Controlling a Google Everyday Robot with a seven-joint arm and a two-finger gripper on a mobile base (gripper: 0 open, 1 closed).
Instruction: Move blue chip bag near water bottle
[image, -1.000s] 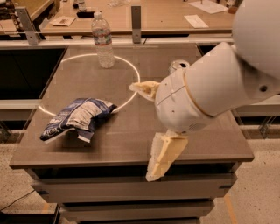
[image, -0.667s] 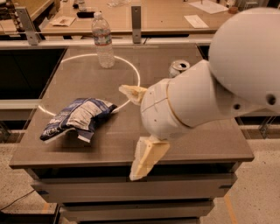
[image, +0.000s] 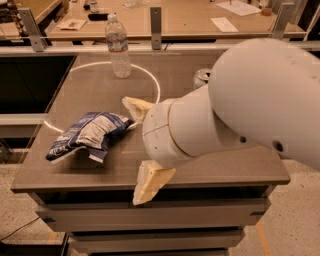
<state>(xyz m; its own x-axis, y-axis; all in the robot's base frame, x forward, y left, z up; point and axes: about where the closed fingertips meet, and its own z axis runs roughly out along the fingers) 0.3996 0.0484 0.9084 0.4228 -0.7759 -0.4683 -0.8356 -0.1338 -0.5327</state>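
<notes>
The blue chip bag (image: 87, 135) lies crumpled on the left part of the dark table (image: 90, 90). The water bottle (image: 118, 46) stands upright at the table's far edge, well behind the bag. My gripper (image: 130, 150) is open and empty, just right of the bag. One pale finger (image: 136, 107) is close to the bag's right end; I cannot tell if it touches. The other finger (image: 149, 184) hangs over the table's front edge. My large white arm (image: 250, 110) covers the table's right half.
A soda can (image: 202, 77) stands at the back right, partly hidden by my arm. A white ring (image: 156, 85) is marked on the tabletop around the bottle. Another table with papers (image: 225, 22) stands behind, past metal rail posts (image: 156, 20).
My arm and gripper have moved left across the table, closing most of the gap to the chip bag. The bag and the bottle have not moved.
</notes>
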